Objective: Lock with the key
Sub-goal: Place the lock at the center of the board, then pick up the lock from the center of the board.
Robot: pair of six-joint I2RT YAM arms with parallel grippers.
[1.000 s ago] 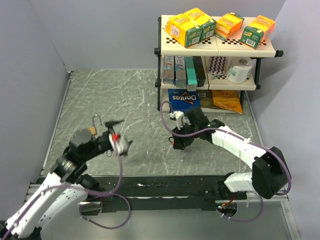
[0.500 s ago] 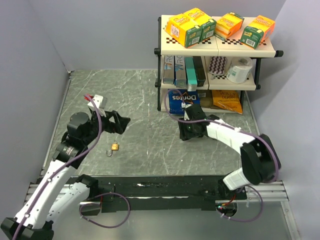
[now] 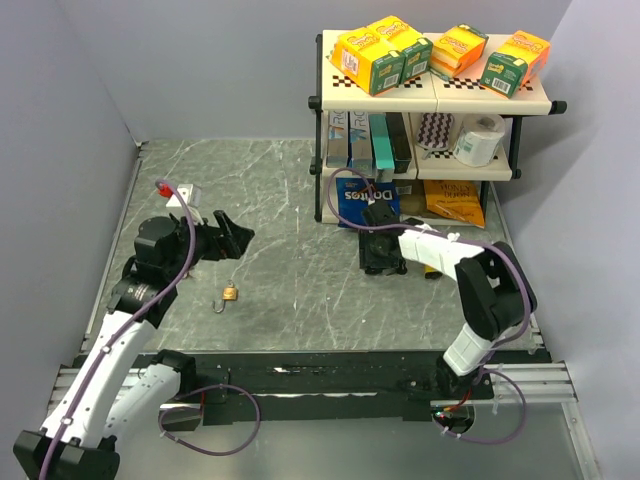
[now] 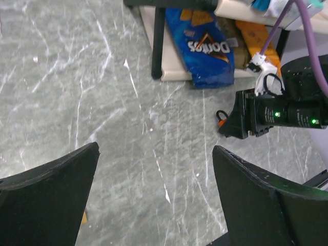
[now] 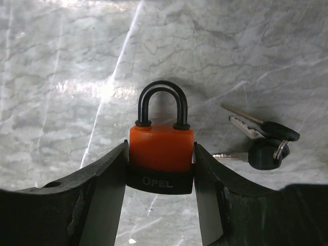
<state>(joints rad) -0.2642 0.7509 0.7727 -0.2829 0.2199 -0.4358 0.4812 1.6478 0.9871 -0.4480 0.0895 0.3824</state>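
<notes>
My right gripper (image 5: 160,165) is shut on an orange and black padlock (image 5: 161,146), its pads against both sides of the body and the black shackle pointing away. A bunch of black-headed keys (image 5: 264,145) lies on the table just right of it. In the top view the right gripper (image 3: 379,260) sits low in front of the shelf. A small brass padlock (image 3: 229,294) lies on the table with its shackle open. My left gripper (image 3: 226,238) is open and empty, raised behind that padlock. In the left wrist view its fingers (image 4: 56,179) are spread wide.
A three-tier shelf (image 3: 432,90) stands at the back right with snack boxes on top. A blue Doritos bag (image 3: 368,198) and an orange bag (image 3: 455,200) sit on its bottom tier, close to my right gripper. Grey walls enclose the table on the left and right.
My left gripper stayed open and drew back to the left. My right gripper moved back towards the shelf.
</notes>
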